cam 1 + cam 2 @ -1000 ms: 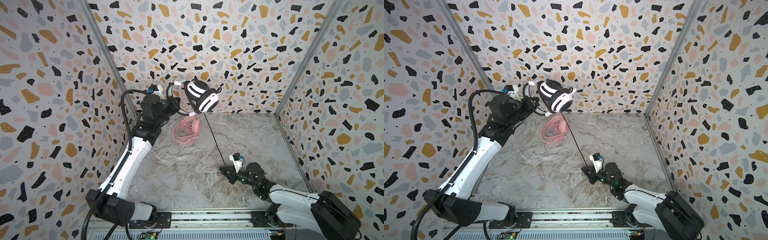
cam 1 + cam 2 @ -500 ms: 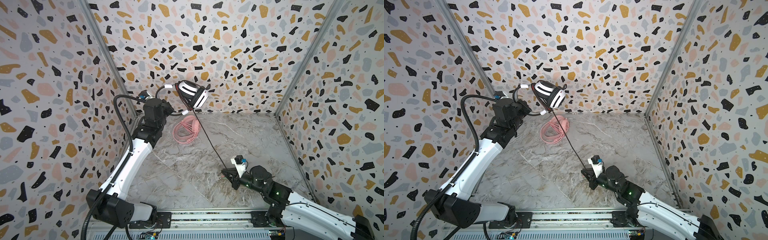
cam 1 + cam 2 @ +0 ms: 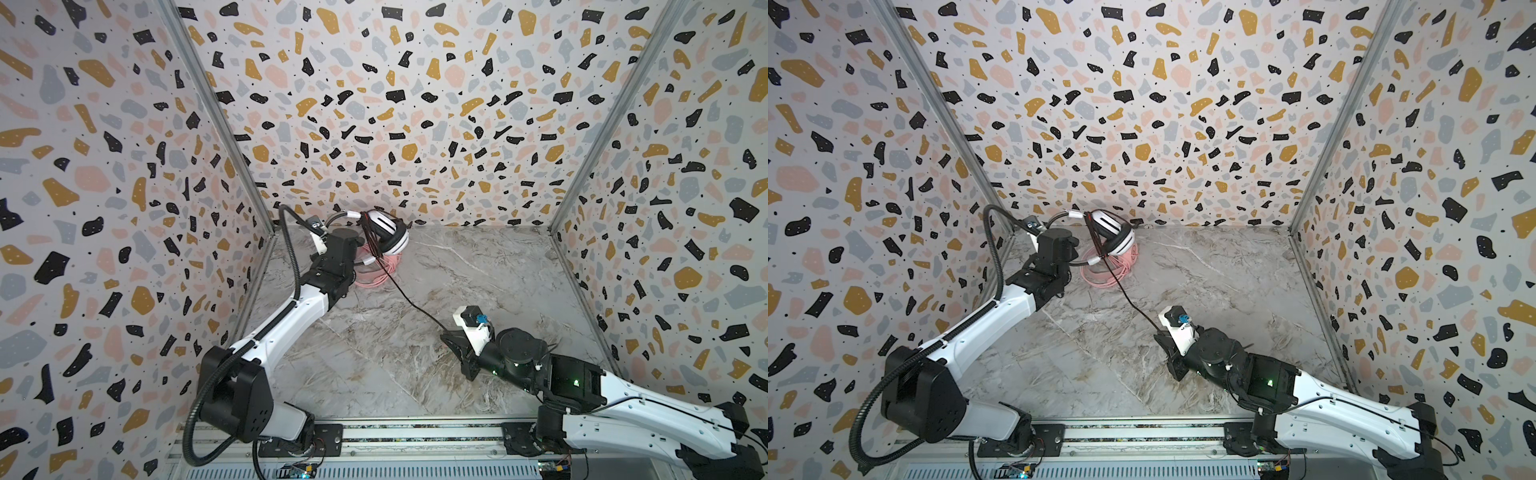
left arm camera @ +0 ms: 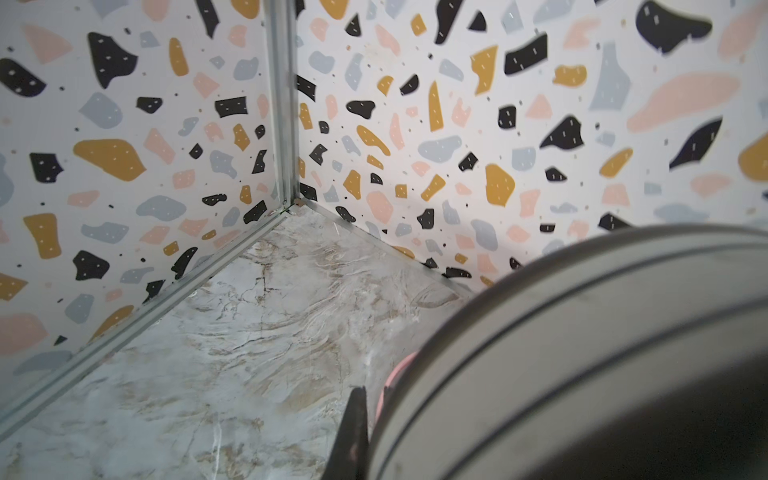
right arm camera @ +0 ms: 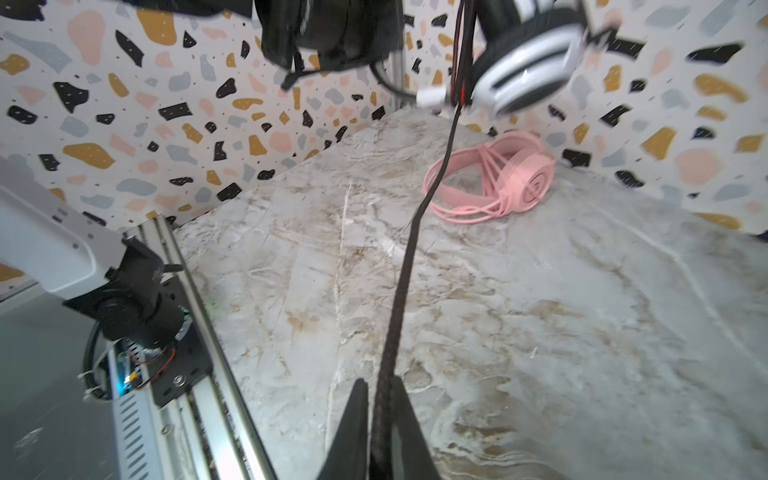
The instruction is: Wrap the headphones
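Observation:
My left gripper (image 3: pixel 358 246) is shut on the white-and-black headphones (image 3: pixel 390 237) (image 3: pixel 1113 235) and holds them in the air at the back left, close to the wall. Their grey earcup (image 4: pixel 582 353) fills the left wrist view beside my left gripper (image 4: pixel 372 399). Strands of black cable cross the headband. The black cable (image 3: pixel 409 297) (image 5: pixel 399 291) runs taut down to my right gripper (image 3: pixel 451 338) (image 3: pixel 1163 336) (image 5: pixel 380 386), which is shut on it well above the floor. The pink headphones (image 3: pixel 376 272) (image 5: pixel 498 183) lie on the floor under the raised set, their pink cable wound on them.
The marble floor (image 3: pixel 478 270) is boxed in by terrazzo walls on three sides, with a metal corner post (image 4: pixel 282 104) near the left gripper. A metal rail (image 3: pixel 415 436) carrying both arm bases runs along the front edge.
The left arm has turned and lowered the white-and-black headphones toward the pink set. The right gripper stays near the same spot on the cable while its arm has lifted it higher.

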